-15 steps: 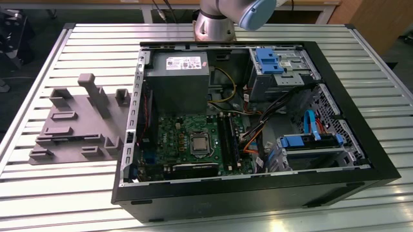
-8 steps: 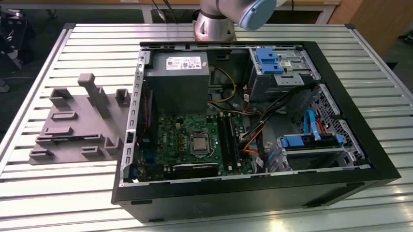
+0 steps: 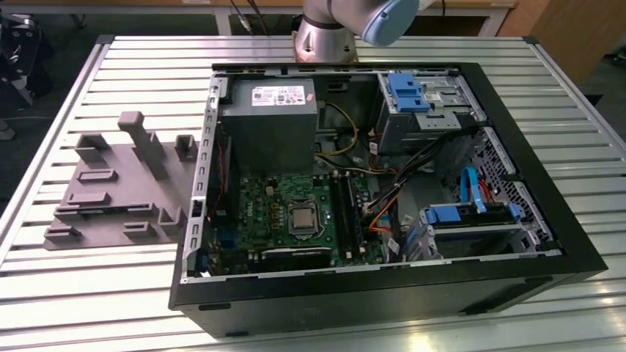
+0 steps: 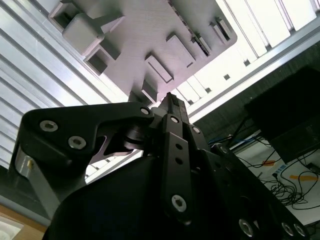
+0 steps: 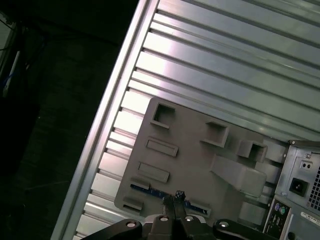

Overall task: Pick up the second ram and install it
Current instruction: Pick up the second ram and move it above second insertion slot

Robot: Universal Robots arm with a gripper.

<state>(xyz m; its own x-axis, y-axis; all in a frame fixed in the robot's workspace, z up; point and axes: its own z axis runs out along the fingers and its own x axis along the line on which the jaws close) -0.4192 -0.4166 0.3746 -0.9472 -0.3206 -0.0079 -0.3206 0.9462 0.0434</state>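
The second ram (image 5: 148, 190) is a thin blue strip standing on edge in a slot of the grey fixture plate (image 5: 190, 150), seen in the first wrist view. My gripper (image 5: 176, 197) hangs well above the plate, its tips not yet over the ram but off to the side, toward the table's left edge. The fingers are pressed together with nothing between them. In the second wrist view the gripper (image 4: 170, 100) also looks shut, with the fixture plate (image 4: 150, 35) far below it. In the exterior view the fixture plate (image 3: 108, 198) lies on the table at the exterior view's left.
An open black computer case (image 3: 391, 301) stands on the slatted aluminium table (image 3: 98, 293), right beside the fixture plate. Inside it are the green motherboard (image 3: 264, 202), a grey power supply (image 3: 269, 117) and blue drive brackets (image 3: 470, 216). The arm's base (image 3: 328, 33) stands behind the case.
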